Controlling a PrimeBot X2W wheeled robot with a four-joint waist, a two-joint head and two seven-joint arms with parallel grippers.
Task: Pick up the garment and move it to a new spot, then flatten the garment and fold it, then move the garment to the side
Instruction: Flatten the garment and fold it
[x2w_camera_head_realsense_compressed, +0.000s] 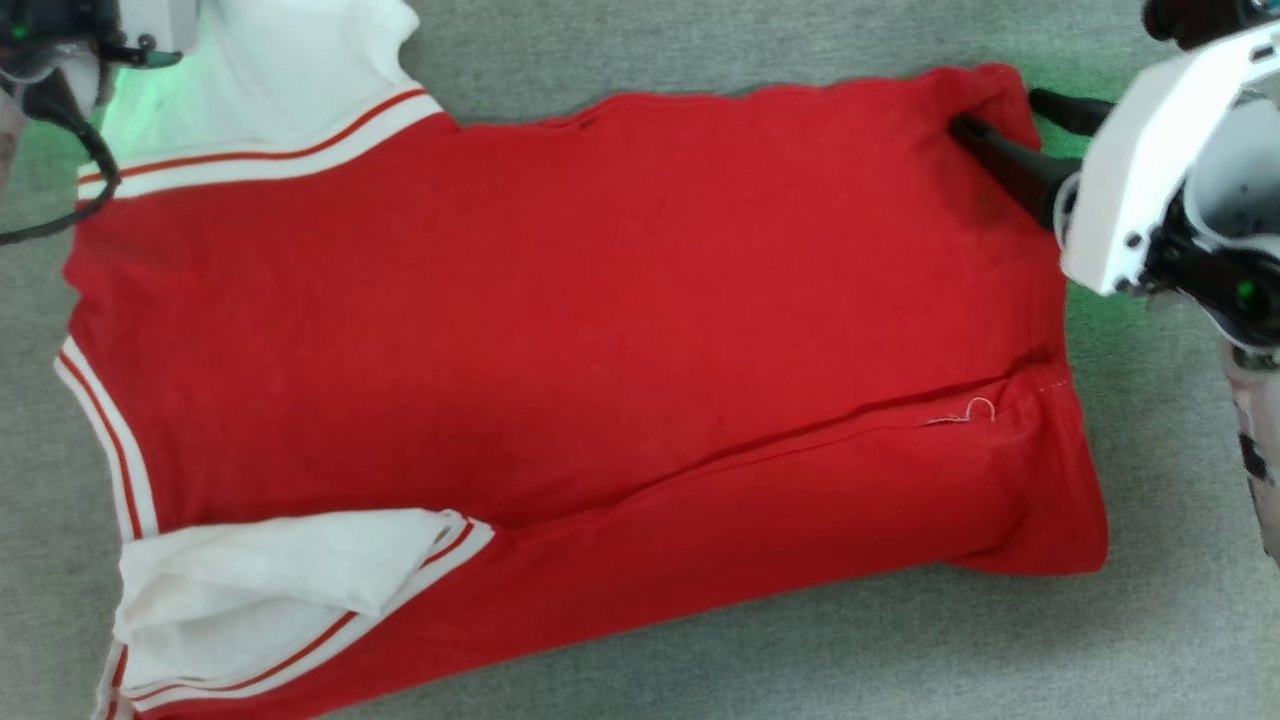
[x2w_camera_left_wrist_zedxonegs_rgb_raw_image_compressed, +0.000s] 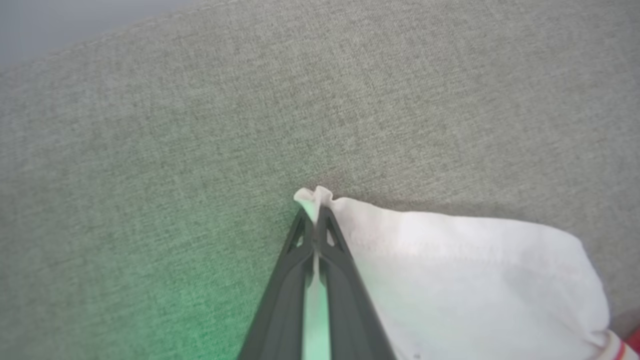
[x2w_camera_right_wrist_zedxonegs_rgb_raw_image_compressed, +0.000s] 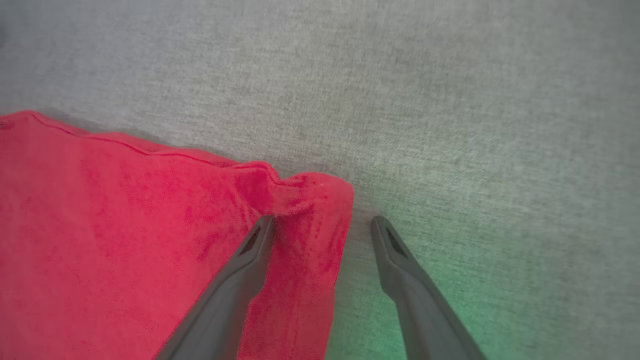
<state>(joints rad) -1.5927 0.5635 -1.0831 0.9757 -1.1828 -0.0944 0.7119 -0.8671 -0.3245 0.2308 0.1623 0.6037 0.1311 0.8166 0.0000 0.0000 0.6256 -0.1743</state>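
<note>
Dark fingers of the left gripper (x2w_camera_left_wrist_zedxonegs_rgb_raw_image_compressed: 316, 212) are seen pressed tight together, with a small pucker of white cloth pinched between their tips. What is clamped is the edge of the far white short sleeve (x2w_camera_left_wrist_zedxonegs_rgb_raw_image_compressed: 465, 270) of the red jersey shirt (x2w_camera_head_realsense_compressed: 560, 300). The rest of that sleeve is spread flat beside the fingers on the grey woven fabric surface (x2w_camera_left_wrist_zedxonegs_rgb_raw_image_compressed: 320, 100), and a green glow (x2w_camera_left_wrist_zedxonegs_rgb_raw_image_compressed: 200, 320) is cast across the weave next to the gripper.

Over on the right, the right gripper (x2w_camera_right_wrist_zedxonegs_rgb_raw_image_compressed: 322, 225) is held with its fingers wide apart and nothing is gripped. One fingertip (x2w_camera_right_wrist_zedxonegs_rgb_raw_image_compressed: 265, 227) is set down on the far right corner of the red cloth, where the hem is bunched into a small ridge. The other is planted on the bare grey surface just beside the hem.

In the head view the shirt is laid lengthwise across the surface, sleeves to the left and hem to the right. Its near long edge is folded over onto the body, and a crease is drawn from the near sleeve (x2w_camera_head_realsense_compressed: 260, 580) toward the hem. That near sleeve is crumpled and bordered with white-and-red striped trim (x2w_camera_head_realsense_compressed: 300, 655).
</note>
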